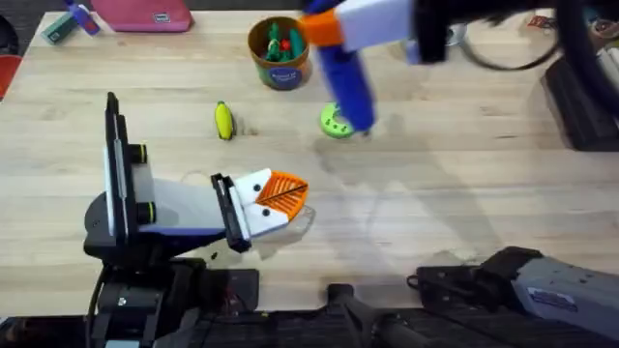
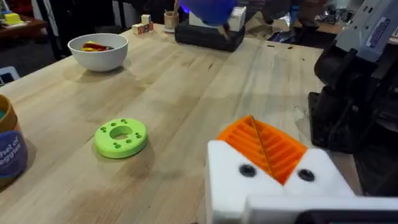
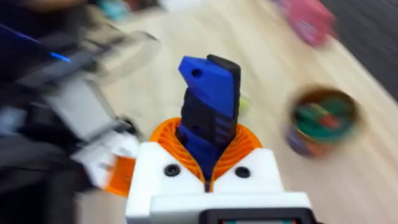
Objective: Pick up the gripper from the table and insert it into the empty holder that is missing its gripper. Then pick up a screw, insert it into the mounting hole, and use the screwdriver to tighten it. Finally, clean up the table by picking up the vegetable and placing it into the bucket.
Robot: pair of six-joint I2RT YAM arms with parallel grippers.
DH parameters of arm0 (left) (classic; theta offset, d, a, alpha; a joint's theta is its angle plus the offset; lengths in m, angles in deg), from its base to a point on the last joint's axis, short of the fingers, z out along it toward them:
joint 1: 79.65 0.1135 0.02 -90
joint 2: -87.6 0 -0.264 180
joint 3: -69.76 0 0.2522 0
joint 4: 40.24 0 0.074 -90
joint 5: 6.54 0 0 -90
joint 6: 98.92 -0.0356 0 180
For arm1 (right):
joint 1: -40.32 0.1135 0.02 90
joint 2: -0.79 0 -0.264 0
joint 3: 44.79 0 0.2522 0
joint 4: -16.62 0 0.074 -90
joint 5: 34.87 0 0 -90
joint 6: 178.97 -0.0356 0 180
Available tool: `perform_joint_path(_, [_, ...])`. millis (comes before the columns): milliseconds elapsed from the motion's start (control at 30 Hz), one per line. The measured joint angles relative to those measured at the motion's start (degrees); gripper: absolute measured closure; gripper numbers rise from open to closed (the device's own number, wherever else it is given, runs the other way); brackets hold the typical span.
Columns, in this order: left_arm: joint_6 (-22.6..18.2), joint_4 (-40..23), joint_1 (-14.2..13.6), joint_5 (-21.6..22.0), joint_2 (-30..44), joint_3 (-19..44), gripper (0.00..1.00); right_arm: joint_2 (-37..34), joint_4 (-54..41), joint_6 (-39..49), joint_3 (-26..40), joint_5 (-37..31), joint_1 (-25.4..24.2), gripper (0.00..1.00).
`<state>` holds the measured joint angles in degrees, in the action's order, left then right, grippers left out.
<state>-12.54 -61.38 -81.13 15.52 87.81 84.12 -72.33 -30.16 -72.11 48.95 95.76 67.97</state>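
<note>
Clamped in the right pincer [image 3: 208, 146], between white fingers with orange ribbed pads: the blue pen-shaped electric screwdriver [image 3: 210, 93], held tip-down over the far middle of the pale wooden tabletop [image 1: 464, 184]. Hangs there just beside the round green plastic disc with holes [image 1: 336, 122].

Nearer the bases, the left pincer [image 2: 264, 146]: orange pads together, nothing between them, low over the tabletop.

Looks like the tightening step, driver in hand. Calls next for bringing the thin tip squarely onto the screw head; no telling where the screw sits.

Left of the disc, the small oblong yellow toy vegetable with a green end [image 1: 223, 120], lying on the tabletop, not yet in the brown-orange cylindrical bucket with a blue label band [image 1: 279, 53] behind it.

By count: one screwdriver, one vegetable, one bucket, one disc, one white round bowl [image 2: 98, 50], two pincers.
</note>
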Motion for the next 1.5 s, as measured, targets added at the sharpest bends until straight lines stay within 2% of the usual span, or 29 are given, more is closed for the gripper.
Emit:
perform_joint_path(100, [0.0, 0.0, 0.0, 0.0, 0.0, 0.0, 0.995, 0.2, -8.4, 8.1, 2.8, -9.1, -2.9, 0.978])
perform_joint_path(300, [0.0, 0.0, 0.0, 0.0, 0.0, 0.0, 0.995, -0.4, -23.5, 29.5, 3.0, -25.2, -6.4, 0.978])
perform_joint_path(333, [0.0, 0.0, 0.0, 0.0, 0.0, 0.0, 0.995, -2.6, -29.3, 37.2, 3.0, -32.6, -7.5, 0.978])
perform_joint_path(367, [0.0, 0.0, 0.0, 0.0, 0.0, 0.0, 0.995, -3.6, -30.0, 38.9, 3.0, -34.4, -7.8, 0.978])
perform_joint_path(633, [0.0, 0.0, 0.0, 0.0, 0.0, 0.0, 0.995, -13.8, -28.4, 47.9, 2.8, -41.2, -10.2, 0.978])
perform_joint_path(1033, [0.0, 0.0, 0.0, 0.0, 0.0, 0.0, 0.995, -34.7, -19.6, 53.1, 2.6, -47.5, -13.0, 0.978])
perform_joint_path(1233, [0.0, 0.0, 0.0, 0.0, 0.0, 0.0, 0.995, -39.2, -18.5, 53.7, 2.4, -50.0, -14.2, 0.977])
perform_joint_path(1267, [0.0, 0.0, 0.0, 0.0, 0.0, 0.0, 0.995, -39.3, -18.6, 53.4, 2.4, -50.3, -14.4, 0.903])
perform_joint_path(1433, [0.0, 0.0, 0.0, 0.0, 0.0, 0.0, 0.995, -39.2, -18.5, 53.6, 2.3, -51.5, -14.7, 0.178])
perform_joint_path(1467, [0.0, 0.0, 0.0, 0.0, 0.0, 0.0, 0.995, -39.2, -18.5, 53.4, 2.3, -51.6, -14.7, 0.057])
perform_joint_path(1500, [0.0, 0.0, 0.0, 0.0, 0.0, 0.0, 0.995, -39.2, -18.6, 52.6, 2.3, -51.8, -14.7, 0.020])
